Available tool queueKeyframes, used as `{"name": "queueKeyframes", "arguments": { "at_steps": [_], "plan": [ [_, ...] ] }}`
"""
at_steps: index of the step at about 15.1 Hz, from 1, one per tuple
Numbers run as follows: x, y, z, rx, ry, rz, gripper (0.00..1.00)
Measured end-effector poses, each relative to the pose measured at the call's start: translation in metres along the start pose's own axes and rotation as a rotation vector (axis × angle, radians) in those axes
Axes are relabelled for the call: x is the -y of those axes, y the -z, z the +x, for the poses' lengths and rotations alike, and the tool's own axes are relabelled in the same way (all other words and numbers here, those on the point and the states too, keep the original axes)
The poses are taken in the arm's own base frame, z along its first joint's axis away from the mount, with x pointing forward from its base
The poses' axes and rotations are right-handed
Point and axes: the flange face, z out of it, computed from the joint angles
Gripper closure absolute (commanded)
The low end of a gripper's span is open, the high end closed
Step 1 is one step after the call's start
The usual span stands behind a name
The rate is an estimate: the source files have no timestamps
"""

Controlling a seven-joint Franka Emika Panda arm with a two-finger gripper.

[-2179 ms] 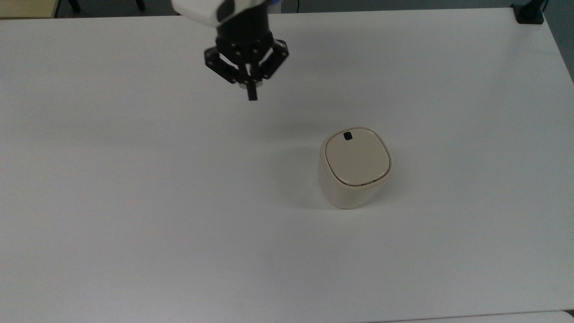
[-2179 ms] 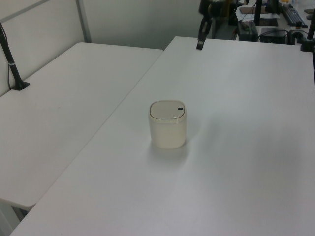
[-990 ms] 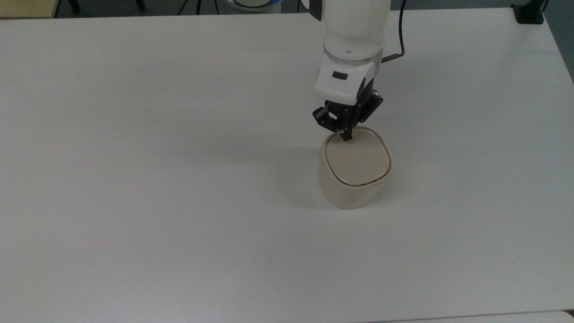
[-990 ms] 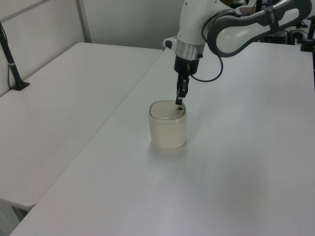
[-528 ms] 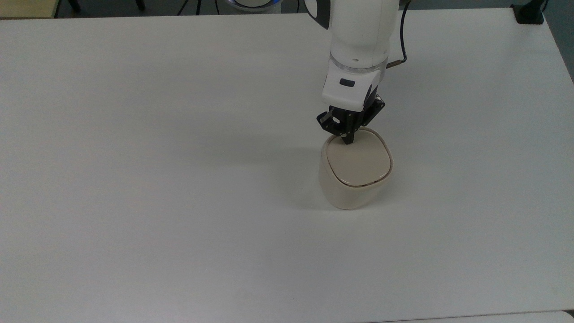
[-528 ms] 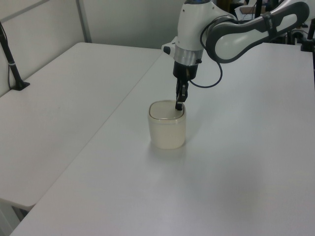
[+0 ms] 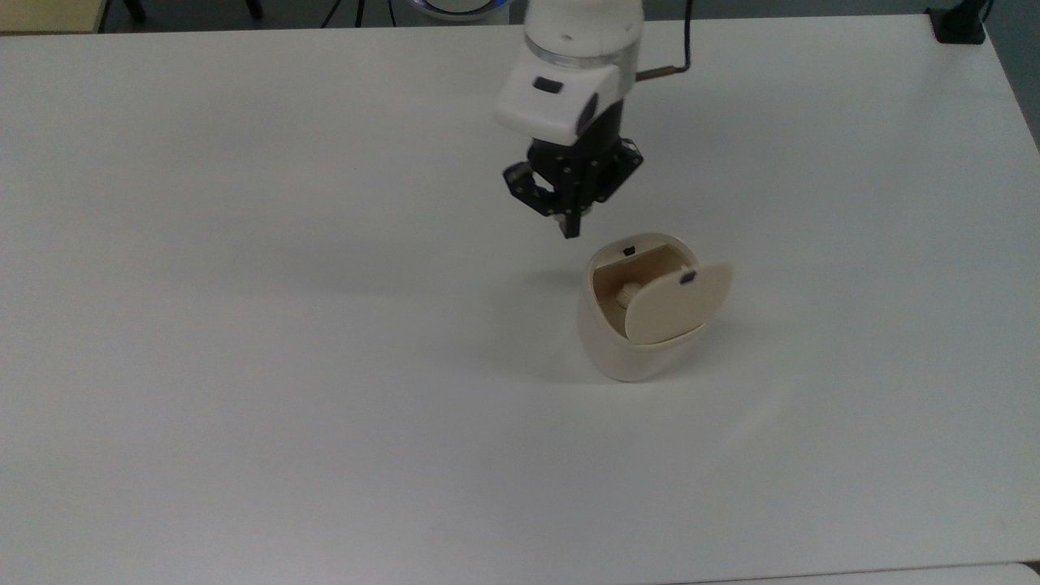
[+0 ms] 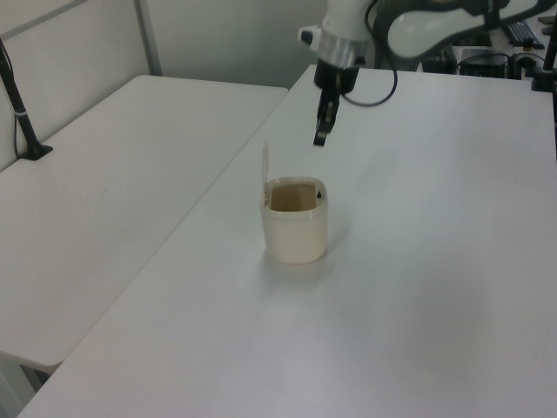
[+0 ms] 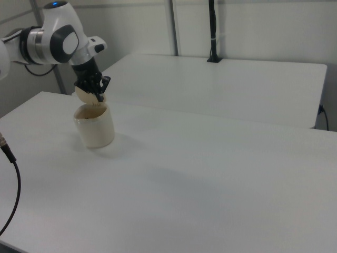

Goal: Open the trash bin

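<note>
Cream-beige plastic trash bin (image 7: 626,349) with a rounded-square top and tapering body is standing right of centre in the top view, on the white surface (image 7: 244,366); in the left view it (image 8: 296,239) is sitting near the middle of the frame, and in the right view it (image 9: 96,132) is sitting at the left, below the arm. Its flat hinged lid (image 7: 678,302) is standing raised, swung up toward the top view's lower right, with the brownish inside of the bin lying open to the camera and something pale resting within it. In the left view the lid (image 8: 265,164) is showing edge-on as a thin upright sliver at the bin's left rim. A small black square button (image 7: 629,251) is sitting on the rim at the side facing the arm, and a second small black mark is showing near the free edge of the lid. The black two-finger tool (image 7: 573,230) on the white arm (image 7: 569,65) is hanging above the surface, up and to the left of the bin in the top view, apart from it and pointing downward. In the left view the tool (image 8: 319,138) is hanging in the upper middle, above and beyond the bin. Its fingers are pressed close together with nothing between them.
</note>
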Motion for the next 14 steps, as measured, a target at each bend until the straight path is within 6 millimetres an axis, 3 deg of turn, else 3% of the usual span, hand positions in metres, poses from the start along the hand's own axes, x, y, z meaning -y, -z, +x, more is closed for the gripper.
{"name": "queueKeyframes", "arguments": {
  "at_steps": [4, 7, 8, 9, 11, 12, 14],
  "plan": [
    [-0.06, 0.043, -0.034, 0.111, -0.083, -0.037, 0.98],
    [-0.089, 0.068, -0.061, 0.201, -0.124, -0.075, 0.93],
    [-0.096, 0.075, -0.068, 0.222, -0.137, -0.083, 0.85],
    [-0.102, 0.079, -0.073, 0.238, -0.148, -0.085, 0.69],
    [-0.109, 0.087, -0.081, 0.256, -0.166, -0.086, 0.15],
    [-0.113, 0.091, -0.084, 0.255, -0.173, -0.087, 0.0],
    [-0.118, 0.096, -0.086, 0.25, -0.183, -0.089, 0.0]
  ]
}}
